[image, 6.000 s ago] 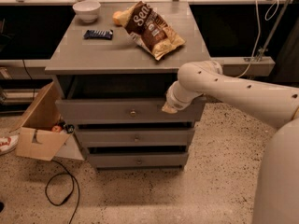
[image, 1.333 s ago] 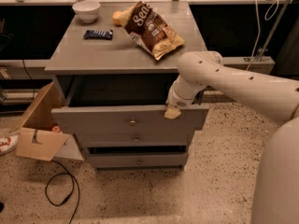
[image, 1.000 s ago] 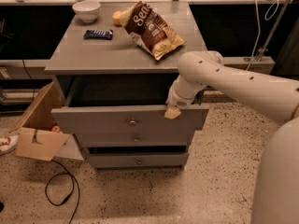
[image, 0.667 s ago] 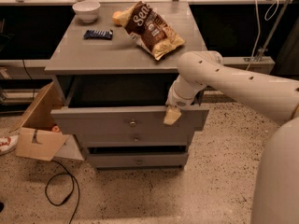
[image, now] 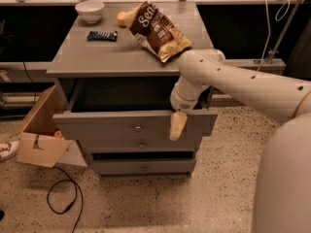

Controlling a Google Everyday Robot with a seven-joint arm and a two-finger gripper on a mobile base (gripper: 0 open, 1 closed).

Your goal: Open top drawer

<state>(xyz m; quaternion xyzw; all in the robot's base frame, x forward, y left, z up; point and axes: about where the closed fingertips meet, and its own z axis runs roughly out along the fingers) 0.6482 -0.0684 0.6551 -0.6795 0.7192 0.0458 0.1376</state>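
Camera view. Gripper, at the end of the white arm, hangs over the upper edge of the top drawer's front panel, right of centre. Its pale tip lies against the outer face of the panel. Whether it is spread or clamped on the panel cannot be told, since the part behind the panel is hidden.

The top drawer stands pulled forward from the grey cabinet, with a dark open cavity showing behind its front. Its small round knob sits mid-panel, left of the gripper and apart from it. Two shorter drawer fronts lie below, further back.

On the cabinet top are a chip bag, a white bowl and a dark wrapped bar. A cardboard box sits on the floor at the left, close to the drawer's left corner.

Handling, as a judgement: the panel appears rigid and flat, and the deep box is probably moderately heavy but free on its runners. The knob is small, metallic and likely slippery. The panel's top rim offers a broader, surer hold for a straight outward pull, though an off-centre pull may skew the drawer.
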